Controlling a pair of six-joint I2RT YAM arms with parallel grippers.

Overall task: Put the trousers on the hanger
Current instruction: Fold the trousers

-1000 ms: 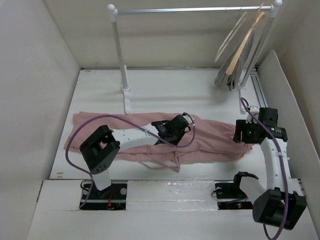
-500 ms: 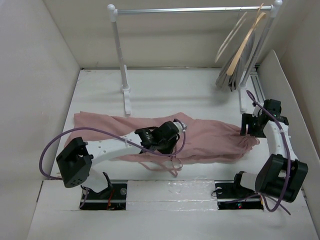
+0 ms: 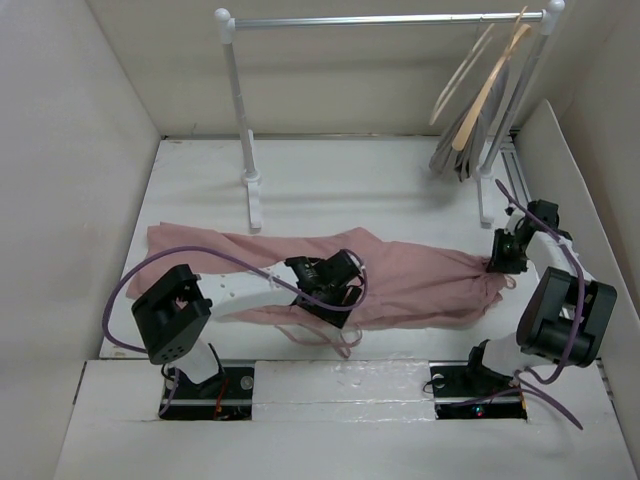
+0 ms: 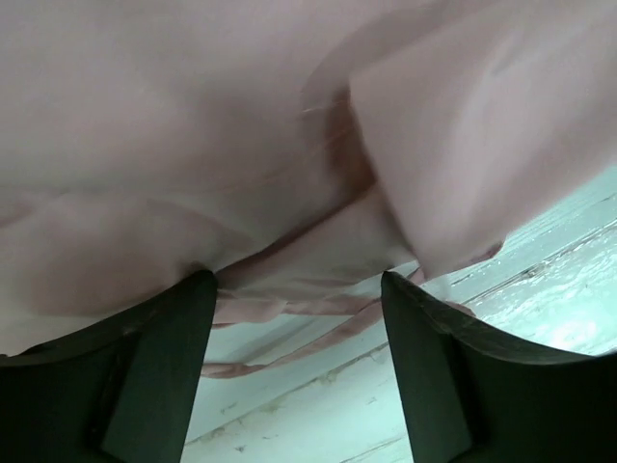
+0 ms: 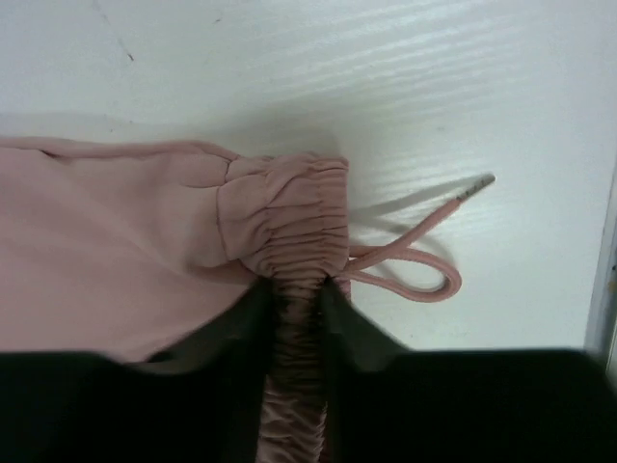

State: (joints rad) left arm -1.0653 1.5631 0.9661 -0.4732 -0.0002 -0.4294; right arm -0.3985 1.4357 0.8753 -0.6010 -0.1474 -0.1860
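Note:
The dusty-pink trousers lie flat across the table from left to right. My left gripper hovers low over their middle. In the left wrist view it stands open, with the fabric's edge and thin pink strings just beyond the fingertips and nothing pinched. My right gripper is at the trousers' right end. In the right wrist view it is shut on the gathered waistband, with a drawstring loop beside it. The thin cream hanger hangs on the rail at the back right.
A clothes rail on white posts crosses the back. Beside the cream hanger a broader tan hanger carries a grey garment. White walls close in the table on the left, back and right.
The left gripper has opened and shifted slightly toward the near edge. The right arm folded back and its gripper closed on the waistband at the trousers' right end.

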